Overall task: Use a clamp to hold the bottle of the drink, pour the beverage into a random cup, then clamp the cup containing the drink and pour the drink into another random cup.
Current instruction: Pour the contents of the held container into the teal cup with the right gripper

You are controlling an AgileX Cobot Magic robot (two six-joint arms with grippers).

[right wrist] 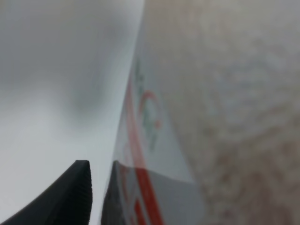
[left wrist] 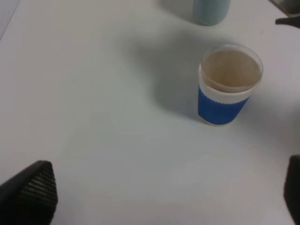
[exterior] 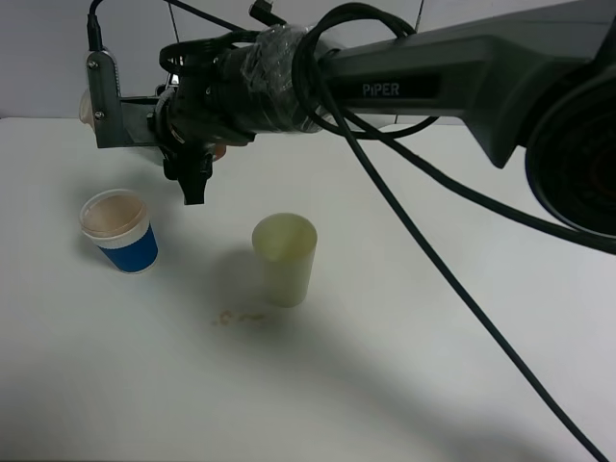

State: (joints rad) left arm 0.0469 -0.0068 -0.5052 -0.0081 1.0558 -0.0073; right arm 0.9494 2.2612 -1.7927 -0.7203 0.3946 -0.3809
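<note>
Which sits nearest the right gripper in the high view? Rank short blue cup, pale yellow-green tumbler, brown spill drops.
1. Short blue cup with white band, view-left of the right gripper.
2. Pale yellow-green plastic tumbler, view-right; farther than the blue cup.
3. Brown spill drops, nearer the camera.

Cups first, and that's three. One blue cup (exterior: 118, 231), one pale green tumbler (exterior: 285, 258) to the right of it, and one teal tumbler (left wrist: 211, 10) near the blue cup, caught by the left wrist camera. One bottle (right wrist: 145, 122) with a red-and-white label. One black arm (exterior: 452, 77) up above. Brown drops (exterior: 241, 315) lie lower right of the blue cup, too small to count.
</note>
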